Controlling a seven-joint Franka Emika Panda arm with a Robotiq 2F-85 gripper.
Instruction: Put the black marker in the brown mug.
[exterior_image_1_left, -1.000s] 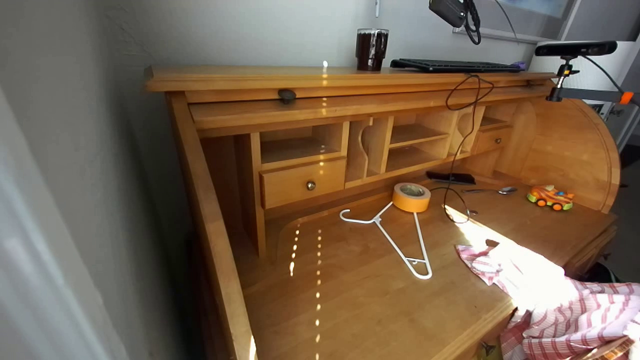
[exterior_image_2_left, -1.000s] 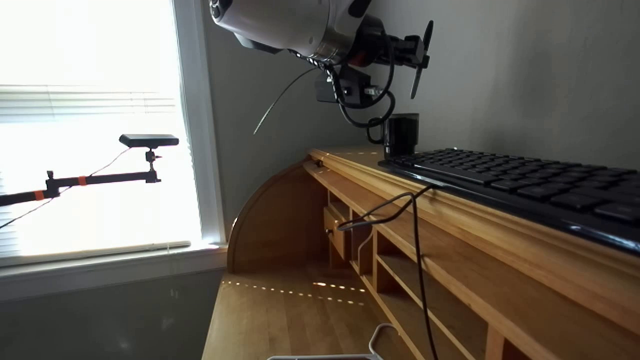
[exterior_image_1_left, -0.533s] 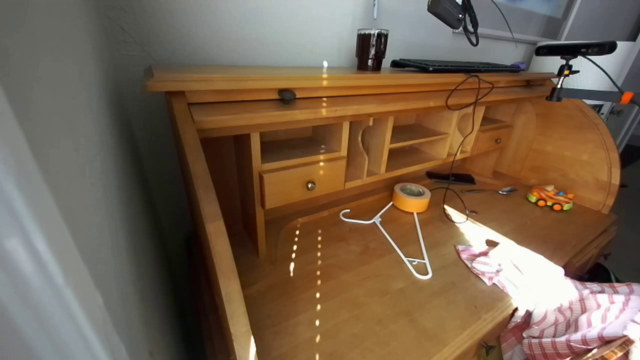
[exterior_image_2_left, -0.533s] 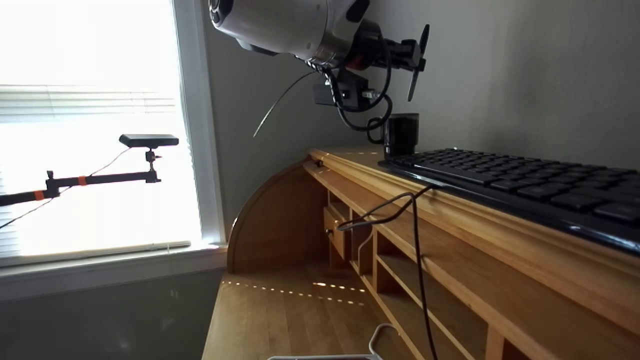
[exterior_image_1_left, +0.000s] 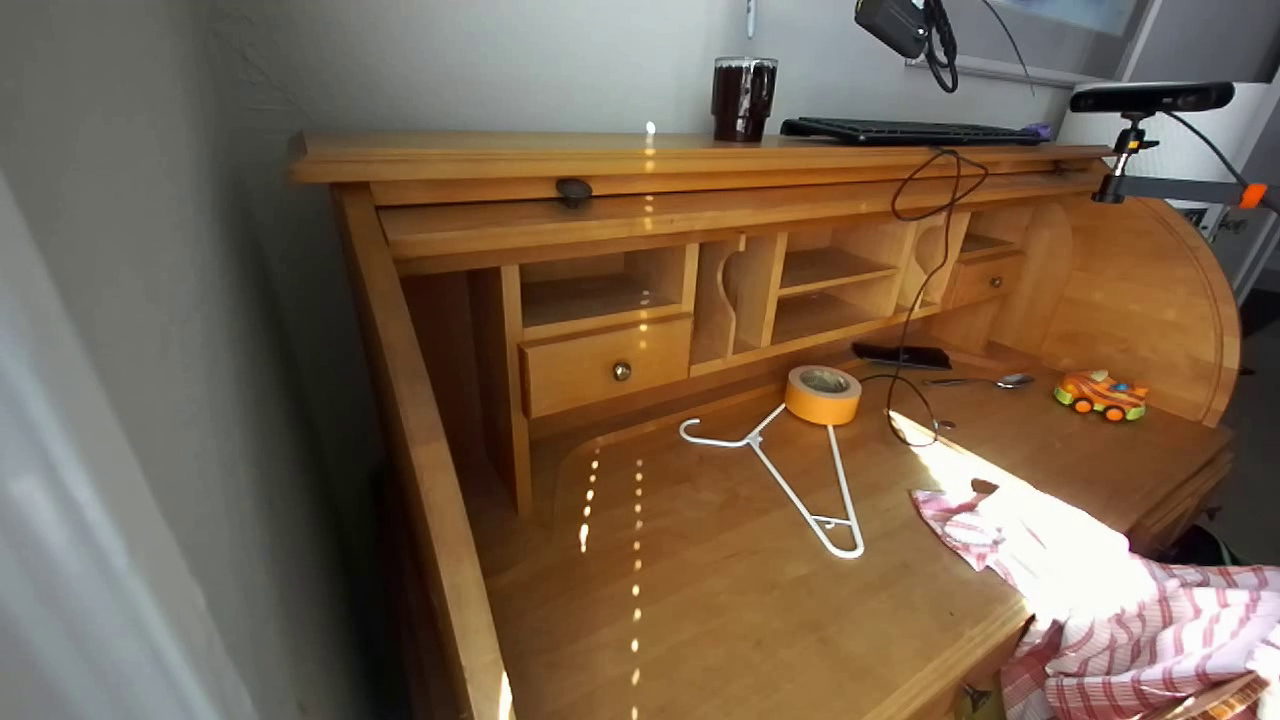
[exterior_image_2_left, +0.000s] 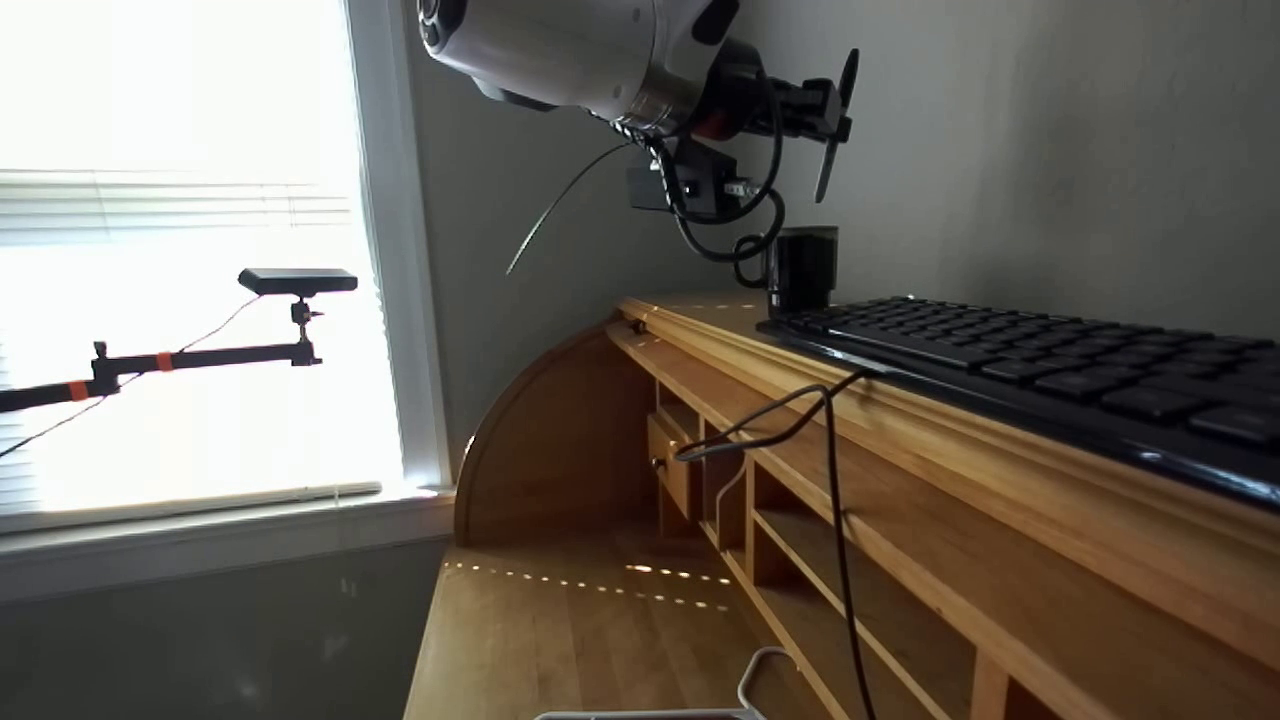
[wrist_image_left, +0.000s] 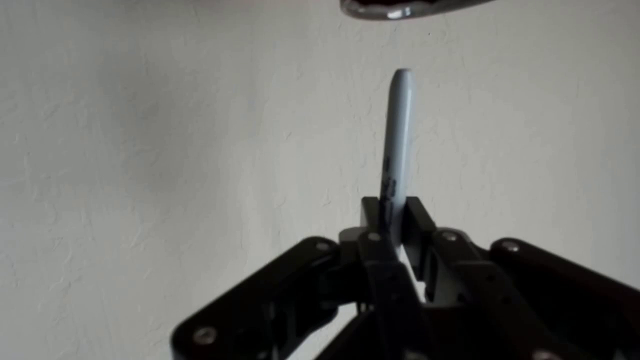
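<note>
My gripper (wrist_image_left: 392, 212) is shut on the slim marker (wrist_image_left: 398, 125). The marker looks pale with dark print in the wrist view and dark in an exterior view (exterior_image_2_left: 827, 172), where it leans slightly. Its pale lower end also shows at the top of an exterior view (exterior_image_1_left: 751, 18). The brown mug (exterior_image_1_left: 743, 100) is glossy and very dark. It stands upright on the desk's top ledge, and also shows in an exterior view (exterior_image_2_left: 803, 270). In both exterior views the marker's lower end is above the mug's rim, apart from it. The wrist view shows only part of the mug's rim (wrist_image_left: 400, 10).
A black keyboard (exterior_image_1_left: 915, 131) lies beside the mug on the ledge (exterior_image_1_left: 500, 150), its cable (exterior_image_1_left: 945, 260) hanging down. A wall stands behind. On the desk below are an orange tape roll (exterior_image_1_left: 822, 396), a white hanger (exterior_image_1_left: 800, 490), a toy car (exterior_image_1_left: 1100, 396) and a striped cloth (exterior_image_1_left: 1080, 570).
Since one second ago my gripper and the marker have moved slightly down and a little sideways, to the left in both exterior views. Over the last half second nothing has visibly moved.
</note>
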